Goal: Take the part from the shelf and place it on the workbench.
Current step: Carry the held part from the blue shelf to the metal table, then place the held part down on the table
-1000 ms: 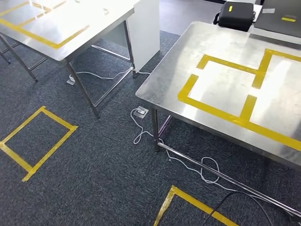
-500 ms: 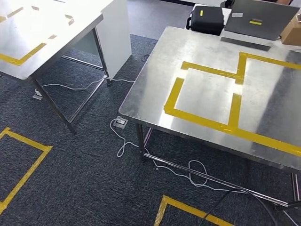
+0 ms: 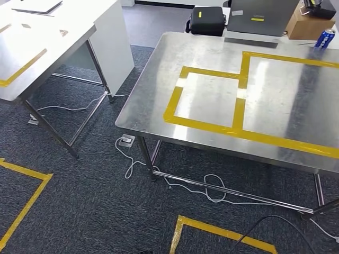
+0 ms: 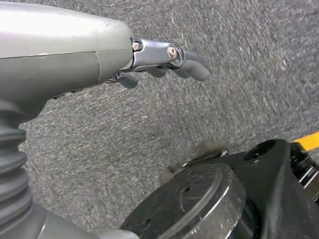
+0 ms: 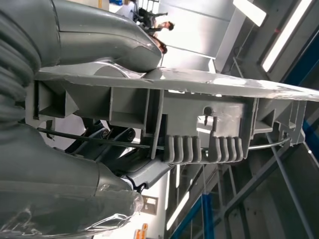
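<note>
While the right robot hand (image 5: 112, 144) is gripping the grey part (image 5: 180, 114), the left robot hand (image 4: 150, 59) is hanging empty, fingers loosely apart, worktop (image 3: 207, 58) ahead.

**Surfaces and finishes**

Desk (image 3: 207, 100): brushed steel top, semi-glossy, glare patches; glossy yellow tape (image 3: 238, 114) on it. Carpet (image 3: 91, 201): dark grey, rough, matt. Part (image 5: 211, 107): grey moulded plastic, ribbed, slightly scuffed. Right hand (image 5: 75, 194): smooth grey shell, clear film wrinkled over it. Left hand (image 4: 112, 55): smooth satin grey cover, bare metal links, matt dark fingers (image 4: 192, 67).
</note>
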Motion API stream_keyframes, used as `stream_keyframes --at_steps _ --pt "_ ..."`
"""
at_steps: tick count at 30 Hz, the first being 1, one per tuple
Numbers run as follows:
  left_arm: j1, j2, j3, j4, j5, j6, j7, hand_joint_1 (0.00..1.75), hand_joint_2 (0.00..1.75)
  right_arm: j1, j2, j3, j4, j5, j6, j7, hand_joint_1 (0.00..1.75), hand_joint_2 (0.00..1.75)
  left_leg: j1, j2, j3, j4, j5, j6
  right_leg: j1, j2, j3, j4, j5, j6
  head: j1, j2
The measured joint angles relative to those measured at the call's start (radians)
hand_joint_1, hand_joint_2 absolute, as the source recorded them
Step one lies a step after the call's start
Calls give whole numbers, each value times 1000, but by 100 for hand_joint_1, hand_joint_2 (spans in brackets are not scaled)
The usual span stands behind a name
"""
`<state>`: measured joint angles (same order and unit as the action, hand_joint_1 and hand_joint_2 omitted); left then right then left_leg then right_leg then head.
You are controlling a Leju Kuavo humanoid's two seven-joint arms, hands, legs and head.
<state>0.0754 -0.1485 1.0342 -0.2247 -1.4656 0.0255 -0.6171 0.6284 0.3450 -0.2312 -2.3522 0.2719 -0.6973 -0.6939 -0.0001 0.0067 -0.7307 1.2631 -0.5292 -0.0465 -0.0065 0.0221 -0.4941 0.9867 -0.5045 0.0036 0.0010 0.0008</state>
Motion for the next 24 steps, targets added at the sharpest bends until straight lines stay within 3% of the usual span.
stream_keyframes --at_steps 1,2,4,6,8,10,12,14,15,16,17,19,20,22,24 --pt "0 0 0 0 0 0 0 0 175 0 0 0 0 -1 0 0 175 175 -1 -2 16 5 3 4 1 9 -8 0 7 0 0 0" --pt "-1 0 1 0 0 0 0 0 175 0 0 0 0 -3 0 0 175 175 -2 -5 52 -31 21 9 3 20 -15 0 15 1 0 0" --pt "-2 1 3 0 -2 6 1 0 175 0 1 0 0 -5 0 0 175 175 -5 -29 160 -175 53 28 4 40 -27 0 23 4 0 0" --pt "-6 0 4 -1 -7 20 7 0 175 0 1 0 0 -6 0 0 175 175 -9 -51 237 -291 47 44 4 55 -39 0 23 11 0 0" --pt "-8 -2 5 -2 -14 29 15 0 175 1 1 0 1 -5 0 0 175 175 -10 -47 254 -328 27 53 5 62 -41 10 30 25 0 0" --pt "-5 -5 6 -2 -16 32 19 0 175 3 1 0 1 -1 0 0 175 175 -8 -32 266 -337 26 63 7 45 -45 34 27 36 5 0" --pt "-1 -5 7 -3 -18 32 19 0 175 2 1 3 2 5 0 0 175 175 -5 -15 279 -337 26 68 6 10 -93 120 -18 44 11 0" --pt "1 -5 9 -3 -24 33 19 0 175 2 1 6 3 8 0 -1 175 175 -4 1 291 -337 16 67 3 -9 -177 261 -70 53 14 0" --pt "3 -6 10 -3 -27 34 19 0 175 3 1 7 3 8 0 -1 175 175 -3 9 300 -337 9 64 1 -12 -210 307 -76 57 14 0" --pt "4 -6 11 -3 -29 34 19 0 175 3 1 8 4 8 0 0 175 175 0 17 311 -337 0 61 -1 -14 -225 314 -64 60 15 0" --pt "5 -7 12 -3 -30 35 18 0 175 3 1 8 4 8 0 0 175 175 3 23 325 -337 -10 57 -3 -17 -220 281 -36 63 14 0" --pt "6 -6 13 -3 -31 35 18 0 175 4 1 8 4 9 0 0 175 175 10 35 359 -337 -37 44 -7 -42 -177 154 46 70 17 0" --pt "6 -5 14 -3 -32 35 18 0 175 2 1 9 5 9 0 0 175 175 10 40 373 -337 -50 36 -8 -57 -161 104 66 68 20 0" --pt "5 -2 15 -3 -35 37 16 0 175 2 1 9 7 11 0 -1 175 175 5 50 392 -342 -66 21 -6 -67 -149 72 78 49 25 0" --pt "1 -2 15 -3 -39 38 15 0 175 4 1 9 8 11 0 0 175 175 5 53 382 -310 -46 8 -8 -47 -140 72 66 26 24 0"
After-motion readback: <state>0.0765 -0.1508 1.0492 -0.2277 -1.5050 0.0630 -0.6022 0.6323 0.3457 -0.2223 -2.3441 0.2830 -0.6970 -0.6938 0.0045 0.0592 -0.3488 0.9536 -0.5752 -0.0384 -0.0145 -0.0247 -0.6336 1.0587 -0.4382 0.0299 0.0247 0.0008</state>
